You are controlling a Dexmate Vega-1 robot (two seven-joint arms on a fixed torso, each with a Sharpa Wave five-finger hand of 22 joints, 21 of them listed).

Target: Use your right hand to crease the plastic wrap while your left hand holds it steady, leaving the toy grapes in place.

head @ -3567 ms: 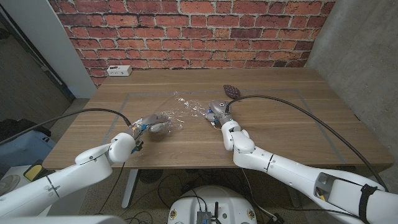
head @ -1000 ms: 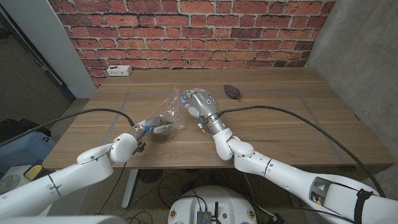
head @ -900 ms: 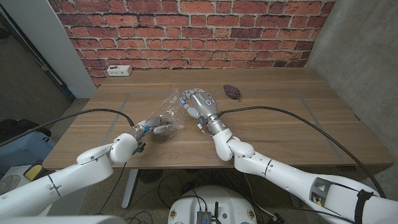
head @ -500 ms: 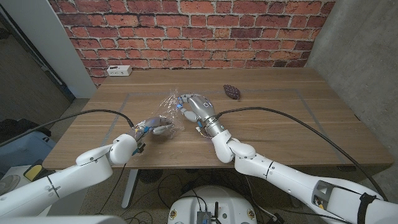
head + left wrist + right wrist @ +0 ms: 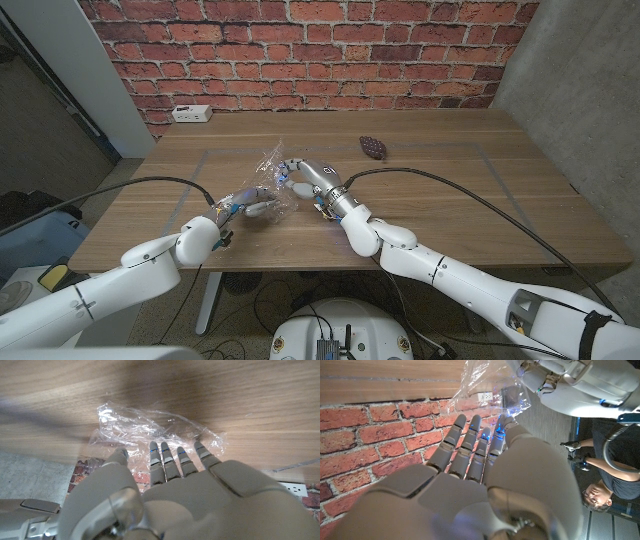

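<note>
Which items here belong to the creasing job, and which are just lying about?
Job: plastic wrap; left hand holding it; right hand lifting it; toy grapes, left in place.

Lying about: white power strip and wooden table.

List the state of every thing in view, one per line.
Clear crinkled plastic wrap: crumpled, partly lifted off the table.
Left hand: holds the wrap's near edge.
Right hand: fingers against the wrap, whether gripping is unclear.
Dark toy grapes: lying on the wooden table, untouched.
White power strip: lying at the far edge.
</note>
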